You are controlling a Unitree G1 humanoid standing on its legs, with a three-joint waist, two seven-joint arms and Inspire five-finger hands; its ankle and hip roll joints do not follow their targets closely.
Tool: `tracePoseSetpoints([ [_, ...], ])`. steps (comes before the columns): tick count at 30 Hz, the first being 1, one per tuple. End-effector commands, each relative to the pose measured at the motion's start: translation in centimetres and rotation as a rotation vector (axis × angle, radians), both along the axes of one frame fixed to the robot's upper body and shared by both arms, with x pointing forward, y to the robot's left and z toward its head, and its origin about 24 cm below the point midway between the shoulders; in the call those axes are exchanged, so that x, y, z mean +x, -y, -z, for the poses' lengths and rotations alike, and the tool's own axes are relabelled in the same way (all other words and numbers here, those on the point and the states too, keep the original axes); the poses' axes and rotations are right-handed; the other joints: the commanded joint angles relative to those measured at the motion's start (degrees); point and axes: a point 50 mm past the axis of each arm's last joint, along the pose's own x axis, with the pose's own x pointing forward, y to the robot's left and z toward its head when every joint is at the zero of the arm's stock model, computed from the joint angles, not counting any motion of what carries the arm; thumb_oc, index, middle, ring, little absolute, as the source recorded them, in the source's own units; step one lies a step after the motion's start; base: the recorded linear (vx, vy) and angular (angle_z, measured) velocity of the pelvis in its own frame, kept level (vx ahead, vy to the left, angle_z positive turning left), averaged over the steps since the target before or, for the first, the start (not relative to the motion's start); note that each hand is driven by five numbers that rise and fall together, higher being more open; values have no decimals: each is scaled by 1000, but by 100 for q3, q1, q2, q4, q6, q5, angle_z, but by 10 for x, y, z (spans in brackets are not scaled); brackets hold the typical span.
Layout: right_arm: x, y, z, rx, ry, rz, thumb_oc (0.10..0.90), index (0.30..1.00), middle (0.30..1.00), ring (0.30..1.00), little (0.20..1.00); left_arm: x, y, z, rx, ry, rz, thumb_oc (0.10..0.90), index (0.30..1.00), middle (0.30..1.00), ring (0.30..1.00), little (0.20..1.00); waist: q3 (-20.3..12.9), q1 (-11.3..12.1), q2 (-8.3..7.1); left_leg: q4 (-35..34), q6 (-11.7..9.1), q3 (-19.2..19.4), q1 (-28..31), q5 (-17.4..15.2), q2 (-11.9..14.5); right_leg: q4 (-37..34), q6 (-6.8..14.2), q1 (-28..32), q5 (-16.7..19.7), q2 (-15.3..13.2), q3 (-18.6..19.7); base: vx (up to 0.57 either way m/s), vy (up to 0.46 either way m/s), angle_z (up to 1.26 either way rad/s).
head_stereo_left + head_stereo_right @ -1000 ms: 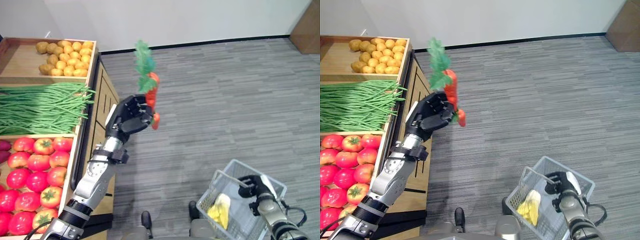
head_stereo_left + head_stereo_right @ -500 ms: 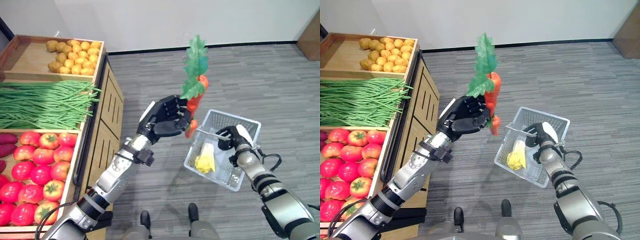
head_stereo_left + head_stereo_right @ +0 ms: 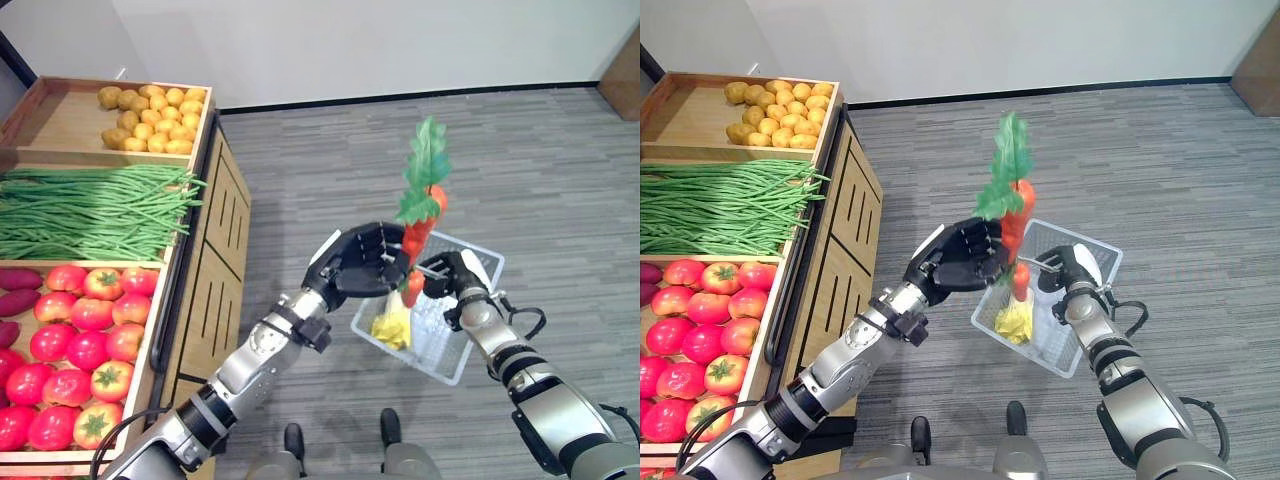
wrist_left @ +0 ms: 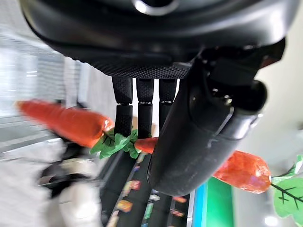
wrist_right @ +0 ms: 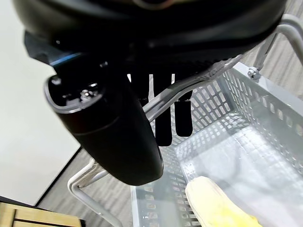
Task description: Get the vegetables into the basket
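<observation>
now left hand (image 3: 368, 268) brought carrots (image 3: 418, 232) over raised basket (image 3: 478, 262).

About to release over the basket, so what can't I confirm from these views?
- Carrots: the left hand covers their middle in the eye views; the count is unclear, and the left wrist view is blurred.
- Basket: the far-left rim and part of the inside sit behind the left hand and carrots.
- Yellow item in the basket: partly hidden, too small to identify.
- Right hand on the handle: fingers partly hidden behind the wire.
</observation>
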Motion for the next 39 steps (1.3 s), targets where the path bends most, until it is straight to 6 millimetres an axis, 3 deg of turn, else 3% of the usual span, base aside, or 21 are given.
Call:
tracePoseSetpoints([
  [1, 53, -29, -111, 17, 439, -97, 400, 300, 300, 300, 300, -5, 14, -27, -87, 127, 129, 400, 300, 300, 300, 300, -322, 83, -223, 11, -218, 5, 182, -423, 259, 2, 297, 221, -385, -166, -189, 0, 0, 0],
  [8, 55, -41, -120, 43, 480, -140, 400, 300, 300, 300, 300, -6, 15, -15, -36, 104, 127, 400, 300, 300, 300, 300, -299, 73, -247, 11, -206, 15, 164, -431, 250, 2, 296, 185, -370, -183, -178, 0, 0, 0],
  [17, 44, -83, -117, 243, 551, -229, 400, 300, 300, 300, 300, 6, 19, 27, 65, -21, -88, 400, 300, 300, 300, 300, -319, 37, -309, 11, -201, 36, 141, -412, 286, 2, 269, 174, -379, -163, -172, 2, -3, -1],
  [20, 27, -112, -125, 408, 622, -337, 400, 300, 300, 300, 300, 11, 15, 57, 221, -66, -204, 400, 300, 300, 300, 300, -372, -23, -339, 11, -219, 70, 189, -427, 305, 2, 271, 214, -414, -143, -172, 0, 0, 0],
  [23, 15, -125, -131, 500, 658, -404, 400, 300, 300, 300, 300, 13, 8, 69, 283, -95, -281, 400, 300, 300, 300, 300, -396, -54, -359, 11, -232, 99, 200, -425, 325, 2, 265, 219, -425, -129, -166, 0, 0, 0],
  [29, -2, -135, -134, 519, 667, -515, 400, 300, 300, 300, 300, 21, -8, 79, 344, -134, -417, 400, 300, 300, 300, 300, -450, -112, -377, 11, -249, 132, 235, -433, 343, 2, 258, 245, -424, -117, -155, -1, -1, -1],
  [39, -25, -130, -92, 444, 509, -576, 400, 300, 300, 300, 300, 32, -29, 78, 393, -119, -570, 400, 300, 300, 300, 300, -488, -199, -385, 11, -264, 181, 281, -445, 366, 2, 248, 285, -445, -100, -159, 2, -1, -2],
])
